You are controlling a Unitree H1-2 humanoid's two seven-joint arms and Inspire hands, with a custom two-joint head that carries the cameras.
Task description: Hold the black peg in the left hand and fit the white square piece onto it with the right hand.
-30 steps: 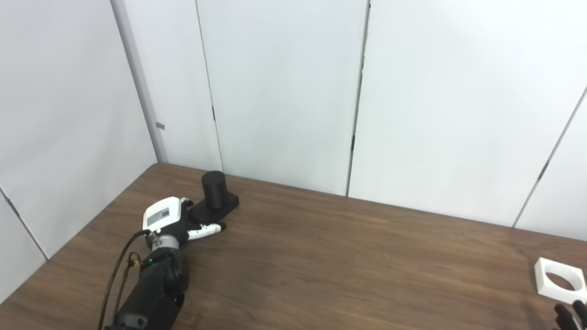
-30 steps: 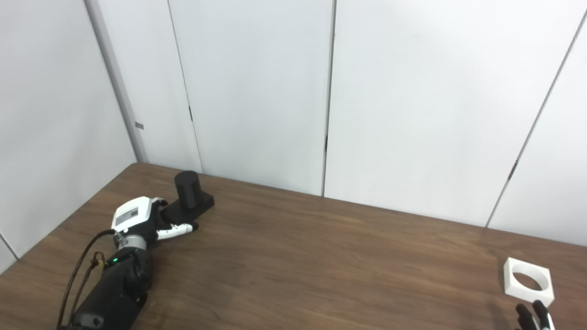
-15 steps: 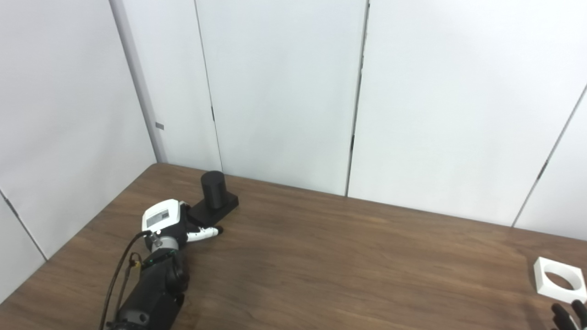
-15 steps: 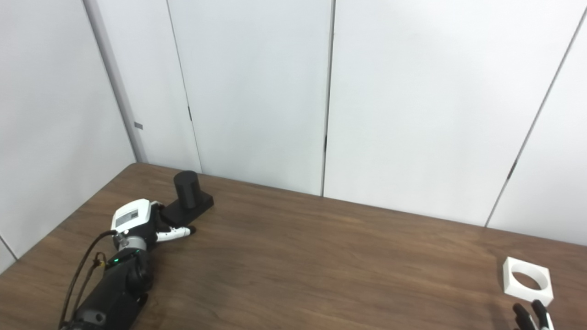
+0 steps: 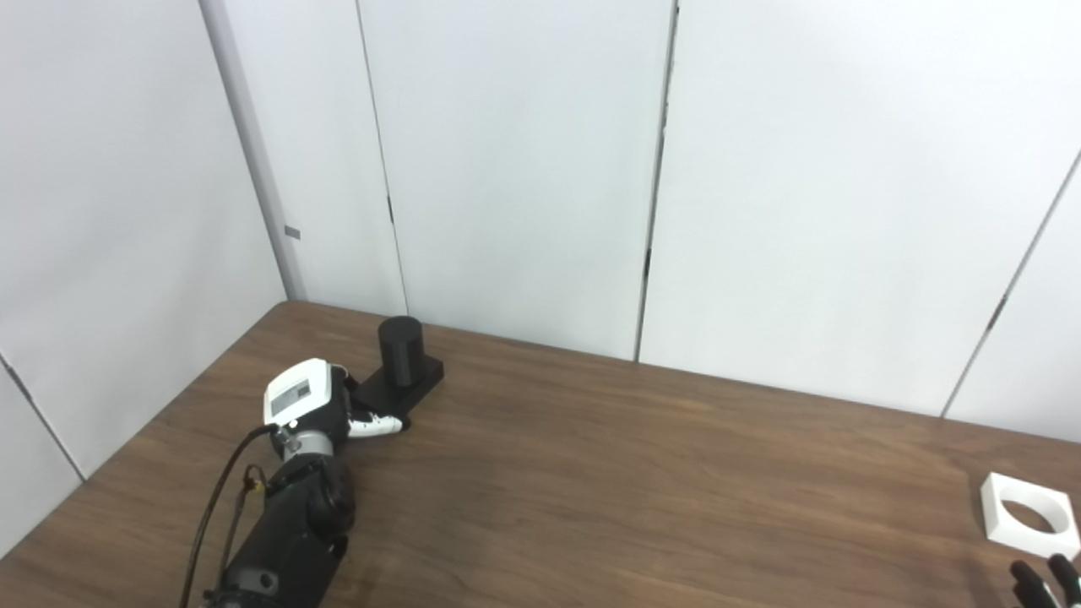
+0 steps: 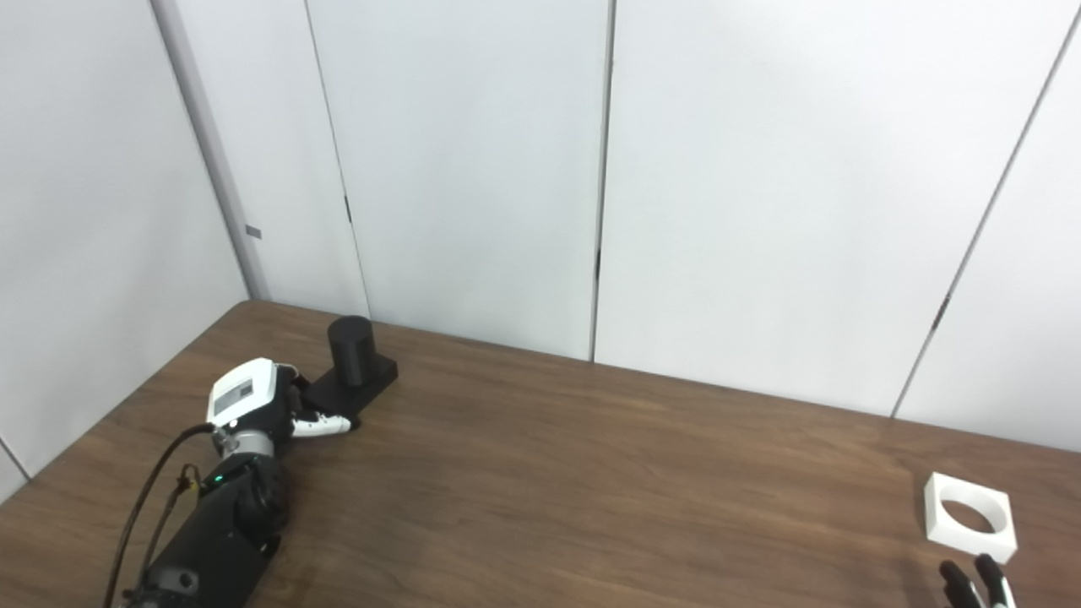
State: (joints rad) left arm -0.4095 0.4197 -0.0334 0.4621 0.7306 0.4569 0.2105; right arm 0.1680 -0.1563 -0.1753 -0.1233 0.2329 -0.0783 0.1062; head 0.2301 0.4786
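Observation:
The black peg (image 5: 399,348), a short cylinder on a square black base (image 5: 418,378), stands on the table at the far left. My left hand (image 5: 314,404) is at the base's near-left side. Its thumb (image 5: 380,425) lies against the base's front edge, and its fingers are hidden behind the hand on the far side, closed on the base. The white square piece (image 5: 1030,517) with a round hole lies flat at the far right. Only the dark fingertips of my right hand (image 6: 973,584) show at the bottom right, spread apart, just short of the white piece and holding nothing.
The brown wooden table (image 5: 642,490) meets white wall panels (image 5: 524,169) at the back and left. The peg stands close to the table's back-left corner. The white piece lies near the picture's right edge.
My left hand's thumb has drawn in against the base. The hand and the peg have shifted slightly right together. The right fingertips have stayed where they were.

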